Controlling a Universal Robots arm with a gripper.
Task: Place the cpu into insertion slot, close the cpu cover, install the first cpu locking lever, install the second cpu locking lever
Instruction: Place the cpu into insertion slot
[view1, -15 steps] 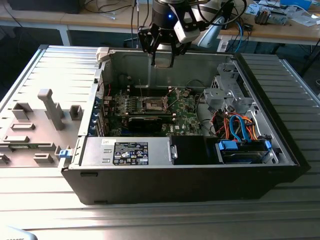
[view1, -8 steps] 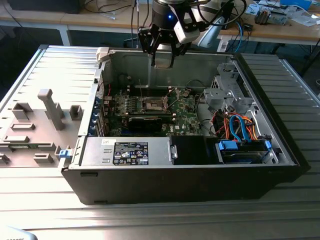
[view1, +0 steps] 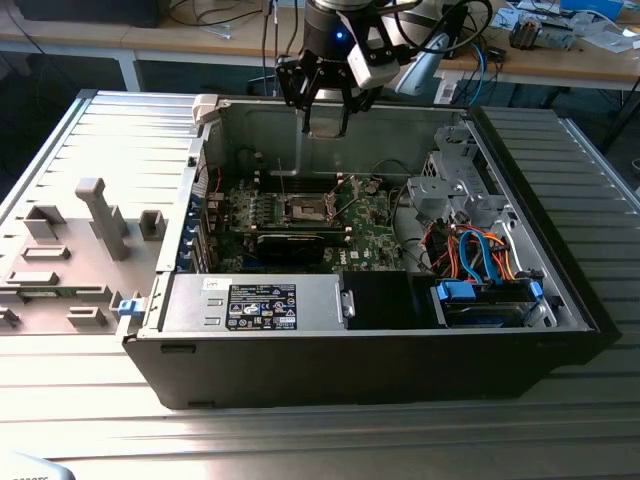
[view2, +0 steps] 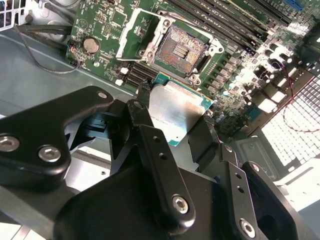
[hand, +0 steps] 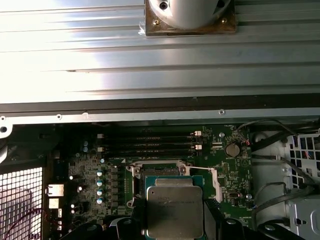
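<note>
My gripper (view1: 325, 125) hangs above the open computer case, shut on the cpu (view2: 175, 112), a flat silvery square with a green edge held between the black fingers (view2: 150, 125). In the first wrist view the cpu (hand: 175, 207) partly covers the insertion slot (hand: 160, 172). The insertion slot (view2: 184, 48) lies open on the green motherboard, its dark pin field bare, a short way beyond the chip. On the side towards the coin battery, the cpu cover (view2: 140, 35), a silver frame, stands flipped up. In the exterior view the insertion slot (view1: 308, 209) sits below the gripper.
The case wall (view1: 260, 125) rises close behind the gripper. Memory slots (view2: 225, 15) run beside the socket. A black card (view1: 290, 245), a power supply (view1: 270, 300) and a drive cage with blue and orange cables (view1: 480, 255) fill the case. A grey fixture (view1: 90, 230) stands outside at the exterior view's left.
</note>
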